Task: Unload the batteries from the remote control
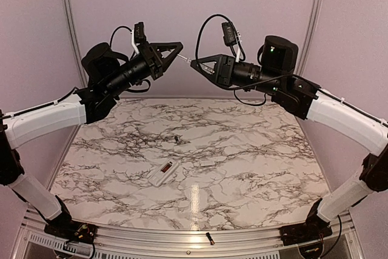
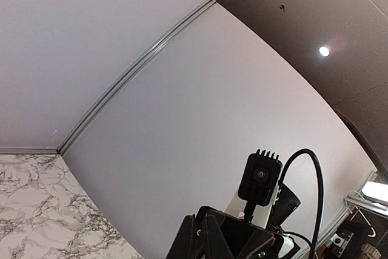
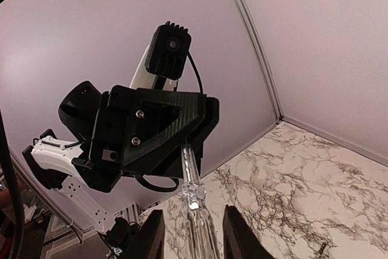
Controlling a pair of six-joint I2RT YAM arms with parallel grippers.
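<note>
The white remote control (image 1: 163, 173) lies on the marble table, its dark and red recess facing up. One battery (image 1: 176, 139) lies on the table behind it. A second battery (image 1: 210, 238) lies on the front rail. Both arms are raised high with their grippers facing each other. My left gripper (image 1: 180, 53) is shut on the tip of a thin clear plastic tool (image 1: 185, 59). In the right wrist view the tool (image 3: 195, 192) runs between the spread fingers of my right gripper (image 3: 195, 235) without touching them. The left wrist view shows its jaws close together; the tool is hidden there.
A small flat white plate (image 1: 206, 164) lies right of the remote. Pale walls with metal corner posts (image 1: 68, 22) enclose the table at the back. The aluminium front rail (image 1: 182, 244) runs between the arm bases.
</note>
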